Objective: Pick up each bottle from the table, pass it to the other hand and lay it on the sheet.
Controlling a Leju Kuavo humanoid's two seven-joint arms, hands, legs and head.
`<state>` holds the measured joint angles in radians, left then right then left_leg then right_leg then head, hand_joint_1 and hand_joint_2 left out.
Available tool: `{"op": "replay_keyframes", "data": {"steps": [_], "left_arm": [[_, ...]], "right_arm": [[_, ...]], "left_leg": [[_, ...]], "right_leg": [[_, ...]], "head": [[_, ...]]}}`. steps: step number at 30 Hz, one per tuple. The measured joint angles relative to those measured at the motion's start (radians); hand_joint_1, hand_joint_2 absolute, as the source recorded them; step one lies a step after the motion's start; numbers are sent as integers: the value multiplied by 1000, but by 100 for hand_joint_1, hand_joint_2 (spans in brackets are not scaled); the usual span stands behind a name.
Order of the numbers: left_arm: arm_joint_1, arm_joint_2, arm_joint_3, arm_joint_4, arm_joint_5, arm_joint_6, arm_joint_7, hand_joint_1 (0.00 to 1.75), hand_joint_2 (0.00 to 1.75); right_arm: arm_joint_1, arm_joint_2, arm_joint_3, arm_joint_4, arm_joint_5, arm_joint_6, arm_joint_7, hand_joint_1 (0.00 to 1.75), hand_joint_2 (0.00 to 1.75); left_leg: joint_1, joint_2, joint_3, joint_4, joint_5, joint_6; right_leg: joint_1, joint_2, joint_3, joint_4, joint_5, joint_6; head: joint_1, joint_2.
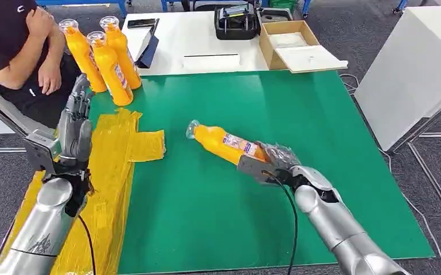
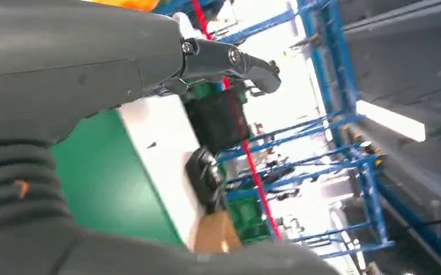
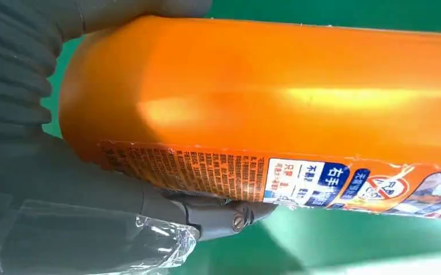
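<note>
A green worktop [image 1: 298,172] fills the middle of the scene, with a yellow sheet [image 1: 114,166] spread along its left side and a white table beyond it carrying a cardboard box [image 1: 289,43] and a dark case [image 1: 236,22]. The right hand [image 1: 275,160] holds one orange bottle [image 1: 226,143] by its base end; the bottle lies nearly level, its clear cap pointing toward the sheet, over the green surface, though whether it is raised or touching cannot be told. In the right wrist view the thumb and dark fingers [image 3: 223,215] wrap the bottle's body. The left hand [image 1: 74,132] stands upright over the sheet's far part, fingers extended and holding nothing. Three more orange bottles [image 1: 106,57] stand upright at the far left corner, next to a seated person [image 1: 17,51]. This looks like the start of the hand-over: the bottle is grasped but not yet passed. Next, the two hands must meet, and the left should take the free cap end before the right lets go.
</note>
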<state>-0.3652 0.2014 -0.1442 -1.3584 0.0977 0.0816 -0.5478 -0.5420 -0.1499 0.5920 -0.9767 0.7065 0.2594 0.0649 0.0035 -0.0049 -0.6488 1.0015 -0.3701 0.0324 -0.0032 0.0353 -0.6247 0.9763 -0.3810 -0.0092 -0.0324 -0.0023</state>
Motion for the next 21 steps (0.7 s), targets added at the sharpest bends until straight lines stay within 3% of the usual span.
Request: {"op": "replay_keyframes", "data": {"steps": [9,15,21], "left_arm": [[37,-1,3,-13,37,-35,10,0,175],[157,-46,-6,-103,28,-53,21,0,175],[193,-70,-4,-155,41,-70,53,0,175]], "right_arm": [[26,-20,-14,-134,-4,-24,-17,175,175],[46,-20,-6,-273,7,-35,-1,175,175],[50,-4,10,-319,1,-35,5,175,175]], "left_leg": [[0,-1,-5,0,0,0],[0,-1,-7,0,-1,0],[0,-1,-8,0,-1,1]], "right_leg": [[0,-1,-3,0,0,0],[0,-1,-6,0,-1,0],[0,-1,-6,0,-1,0]], "head": [[0,0],[0,0],[0,0]]}}
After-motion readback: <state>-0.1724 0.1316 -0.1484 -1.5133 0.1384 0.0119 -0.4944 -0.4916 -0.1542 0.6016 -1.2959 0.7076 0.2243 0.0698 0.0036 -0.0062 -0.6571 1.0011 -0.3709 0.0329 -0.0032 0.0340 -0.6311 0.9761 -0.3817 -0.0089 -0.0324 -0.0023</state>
